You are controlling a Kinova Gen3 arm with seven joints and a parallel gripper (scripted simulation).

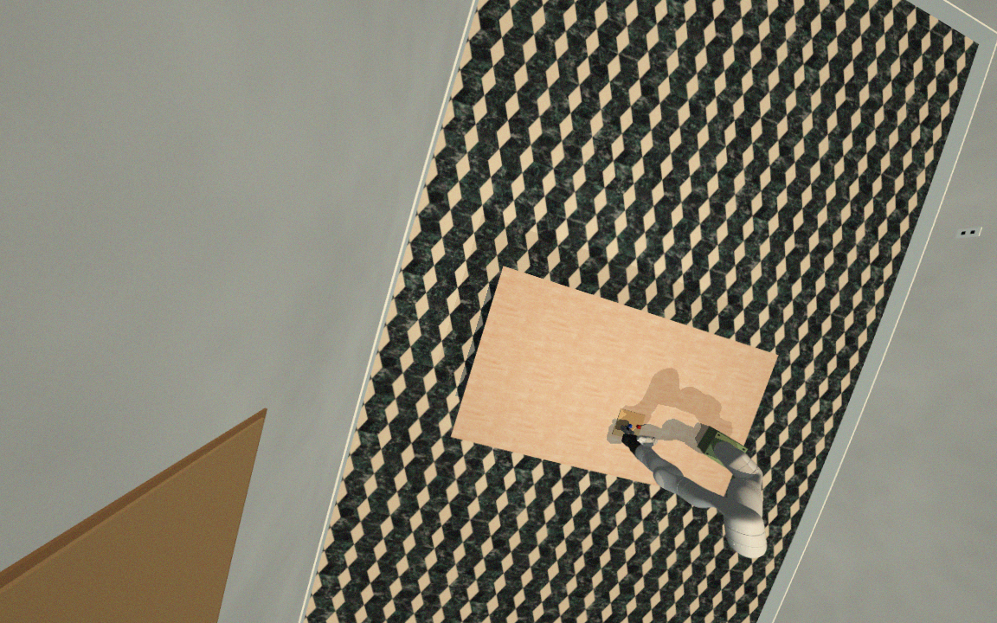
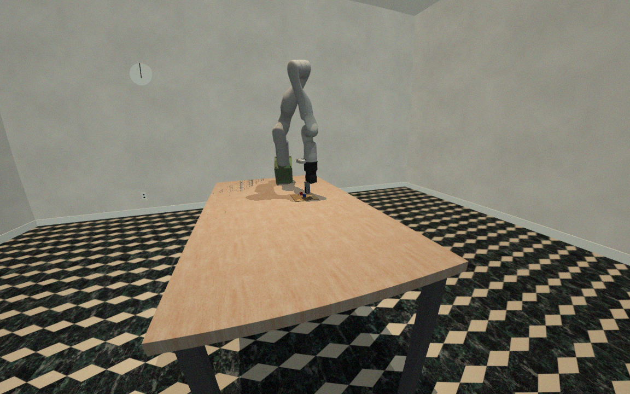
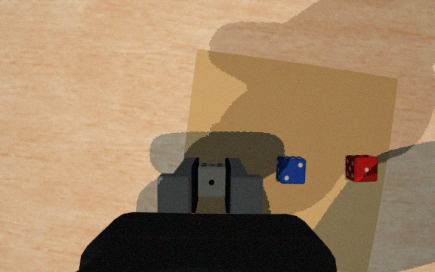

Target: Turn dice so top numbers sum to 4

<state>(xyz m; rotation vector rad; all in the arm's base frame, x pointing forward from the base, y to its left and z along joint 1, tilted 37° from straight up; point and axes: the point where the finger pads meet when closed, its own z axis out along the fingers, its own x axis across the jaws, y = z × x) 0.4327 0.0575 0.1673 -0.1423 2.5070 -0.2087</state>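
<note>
Clamped white cubic die (image 3: 218,187), one up, in partly closed tool (image 1: 626,430) (image 2: 307,191) (image 3: 211,177), with blue die (image 1: 629,427) (image 2: 304,196) (image 3: 291,171) (two) and red die (image 1: 639,427) (image 2: 301,193) (image 3: 361,170) (one) on tan rectangular mat (image 1: 633,415) (image 2: 296,198) (image 3: 304,113), leaving placement and release.

White rounded arm (image 1: 691,489) (image 2: 301,93), black gripper (image 1: 631,441) (image 2: 307,191) (image 3: 211,177) body, grey block-shaped fingers

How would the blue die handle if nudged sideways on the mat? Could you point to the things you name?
The blue die (image 3: 291,170) is probably rigid, given its crisp cube shape. Its flat, squat stance suggests sliding before tipping; its slightly rounded corners might ease a tumble if pushed high.
</note>
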